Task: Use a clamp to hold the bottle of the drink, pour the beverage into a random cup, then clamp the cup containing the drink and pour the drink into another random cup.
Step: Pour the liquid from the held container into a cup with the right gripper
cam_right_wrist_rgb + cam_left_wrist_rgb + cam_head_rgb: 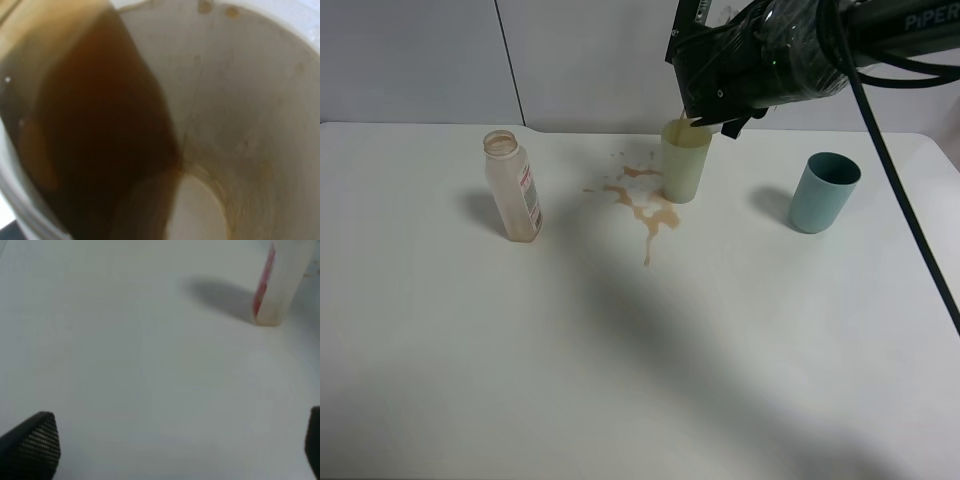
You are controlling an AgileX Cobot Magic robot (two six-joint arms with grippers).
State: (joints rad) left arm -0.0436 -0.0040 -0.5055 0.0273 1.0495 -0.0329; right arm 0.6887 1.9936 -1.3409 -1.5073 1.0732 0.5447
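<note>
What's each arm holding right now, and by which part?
Right gripper: the cup, tipped over the tumbler; hold spot hidden. Left gripper: nothing.

Teal cup (824, 192): one unit, standing upright on the surface (620, 380), mouth facing up. Body tapers, wider at the rim than at the base. Position: right part of the surface, toward the far edge. A soft shadow lies on the surface just to its left.

Surface: white, matte, flat, with a rounded far-right corner. The left wrist view shows the same plain white finish (125, 365).

Wall (420, 60): pale grey panels behind the far edge, divided by one dark vertical seam (510, 60).
</note>
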